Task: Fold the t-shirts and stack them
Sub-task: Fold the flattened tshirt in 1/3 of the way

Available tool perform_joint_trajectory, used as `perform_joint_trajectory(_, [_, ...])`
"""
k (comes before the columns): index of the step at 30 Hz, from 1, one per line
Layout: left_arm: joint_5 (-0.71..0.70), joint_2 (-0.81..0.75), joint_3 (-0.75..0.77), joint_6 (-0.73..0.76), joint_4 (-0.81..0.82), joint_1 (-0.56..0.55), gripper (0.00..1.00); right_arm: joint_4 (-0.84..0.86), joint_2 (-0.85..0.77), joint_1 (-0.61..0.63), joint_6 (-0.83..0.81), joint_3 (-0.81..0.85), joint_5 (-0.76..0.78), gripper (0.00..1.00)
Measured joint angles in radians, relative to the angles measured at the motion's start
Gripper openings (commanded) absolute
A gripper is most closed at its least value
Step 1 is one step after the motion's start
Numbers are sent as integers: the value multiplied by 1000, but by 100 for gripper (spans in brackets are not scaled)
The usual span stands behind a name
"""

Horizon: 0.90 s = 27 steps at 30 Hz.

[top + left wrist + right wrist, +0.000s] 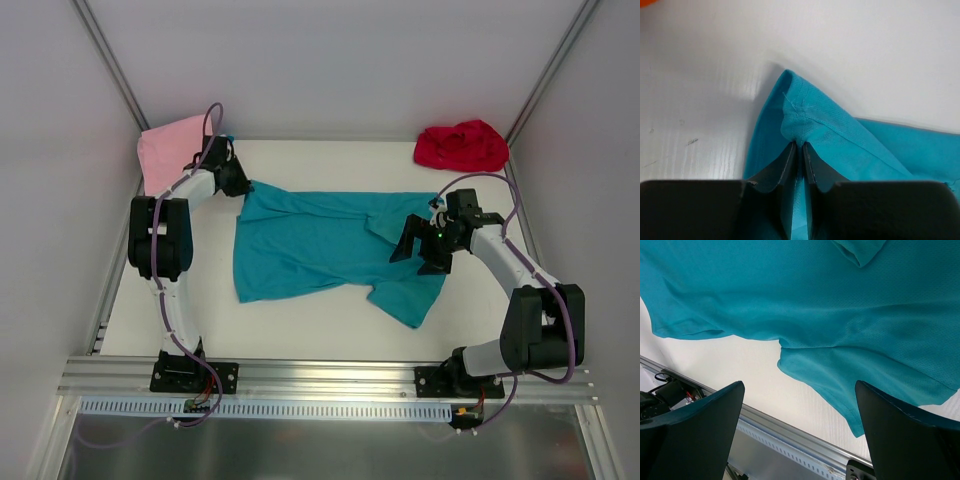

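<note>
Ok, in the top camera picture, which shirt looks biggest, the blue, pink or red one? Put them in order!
1. Blue shirt, spread flat: clearly largest.
2. Pink shirt and red shirt: look about alike; the left arm hides part of the pink.

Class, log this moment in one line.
left tool: shut on teal shirt corner | right tool: open above it | pink shirt, red shirt: far corners

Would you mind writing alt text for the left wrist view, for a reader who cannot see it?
The left gripper is shut on a bunched corner of the teal t-shirt, seen close up; white table fills the rest of the view.
</note>
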Motion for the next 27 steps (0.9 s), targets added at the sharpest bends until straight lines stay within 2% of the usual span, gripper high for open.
perform_joint_trajectory(12, [1, 0, 101, 25, 2, 0, 9, 0, 0, 0, -1, 0, -10, 100])
perform_joint_trajectory(27, [29, -36, 36, 84, 74, -10, 13, 0, 0, 0, -1, 0, -17, 100])
